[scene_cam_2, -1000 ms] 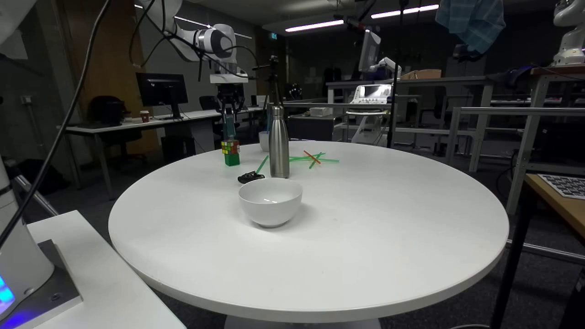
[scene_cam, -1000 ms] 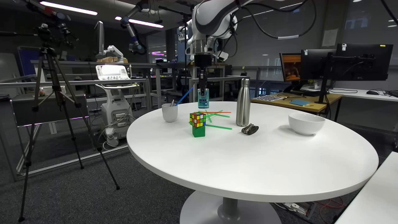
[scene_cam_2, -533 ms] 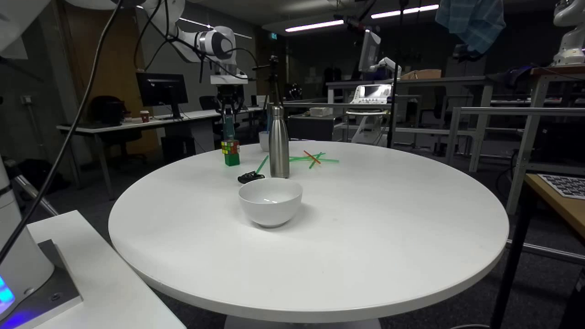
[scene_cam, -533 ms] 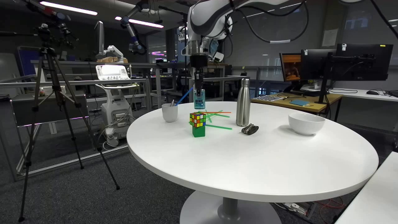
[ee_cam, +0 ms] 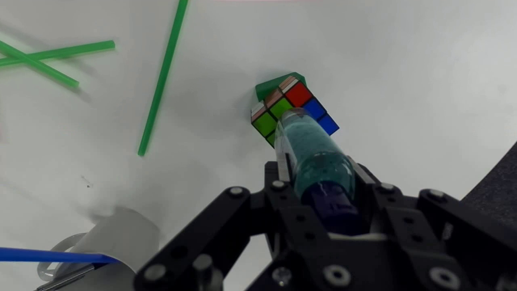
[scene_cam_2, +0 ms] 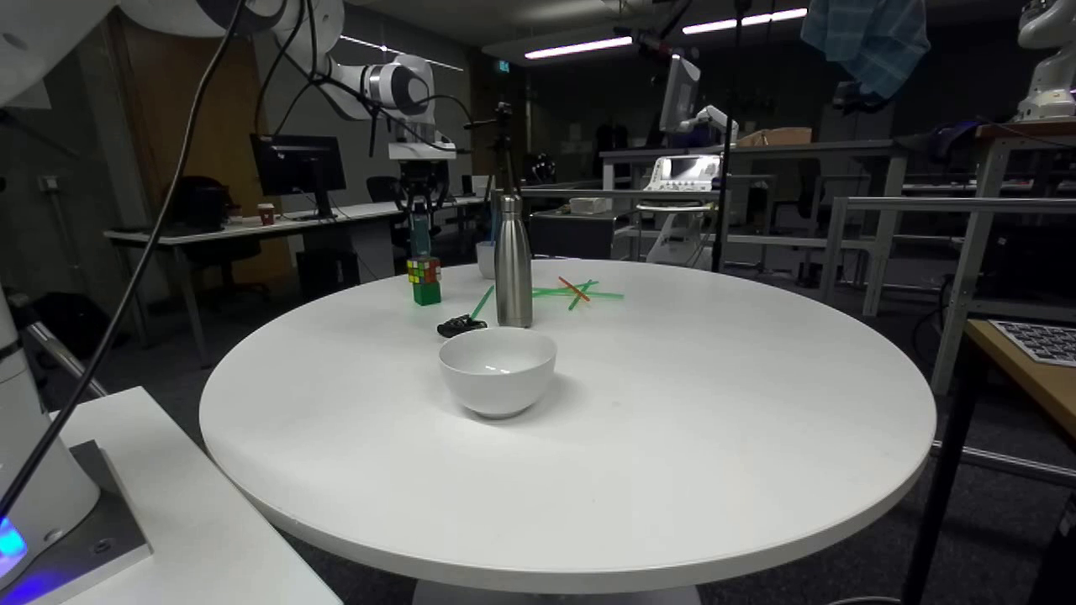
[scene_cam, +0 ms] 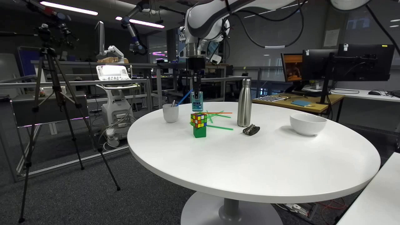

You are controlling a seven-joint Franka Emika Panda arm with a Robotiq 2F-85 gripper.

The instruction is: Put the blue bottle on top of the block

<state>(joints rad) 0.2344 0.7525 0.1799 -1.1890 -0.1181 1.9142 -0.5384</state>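
Observation:
My gripper [ee_cam: 319, 167] is shut on the small teal bottle with a dark blue cap, one finger on each side. The blue bottle [scene_cam: 197, 102] hangs upright, cap end up in the jaws; it also shows in the wrist view [ee_cam: 309, 135]. The block is a colourful puzzle cube [scene_cam: 198, 120] stacked on a plain green block [scene_cam: 200, 132]. In an exterior view the bottle's base shows slightly above and left of the cube's top. In an exterior view the base meets the cube's top edge [scene_cam_2: 424, 269]; I cannot tell whether they touch. In the wrist view the bottle covers part of the cube [ee_cam: 299, 95].
A steel flask [scene_cam: 244, 103] stands right of the stack, with a small black object [scene_cam: 251, 129] before it. A white cup [scene_cam: 171, 113] with a blue straw stands behind left. Green straws [ee_cam: 161, 85] lie near the stack. A white bowl [scene_cam_2: 498, 371] stands further off.
My gripper and the held bottle have moved left and slightly down in an exterior view, and slightly down in both. The cube, green block and other objects have not moved.

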